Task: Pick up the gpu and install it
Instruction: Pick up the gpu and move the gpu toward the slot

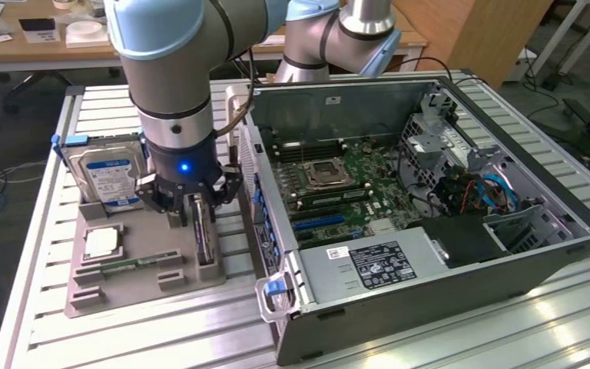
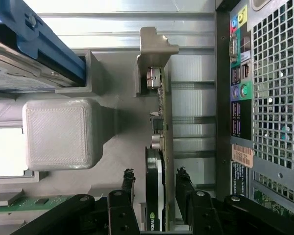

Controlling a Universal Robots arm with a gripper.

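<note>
Evidently the work is at its first step. The gripper (image 1: pixel 194 211) hangs low over the grey holder tray (image 1: pixel 131 288) in the middle left of the exterior view, just beside the open computer case (image 1: pixel 377 307). The gpu (image 1: pixel 205 234) stands on its long edge in a slot on the tray's side nearest the case, with its silver end bracket at the far end. In the wrist view the dark fingers (image 2: pixel 129 181) stand apart on either side of the card. One is close against the circuit-board side. The other shows a narrow gap to the black heatsink face. So the jaws straddle the gpu without clamping it, and I judge that it is seated in the tray and not lifted.

Nothing of the install shows as done. The motherboard (image 1: pixel 346 177) lies bare inside the case at centre frame, and its blue expansion slots (image 1: pixel 321 221) hold no card. The hard drive (image 1: pixel 111 173) stands in the tray's far left corner, and the memory stick (image 1: pixel 131 264) lies flat nearer the front. Grasping, lifting, carrying across to the case and seating the card all remain.
</note>
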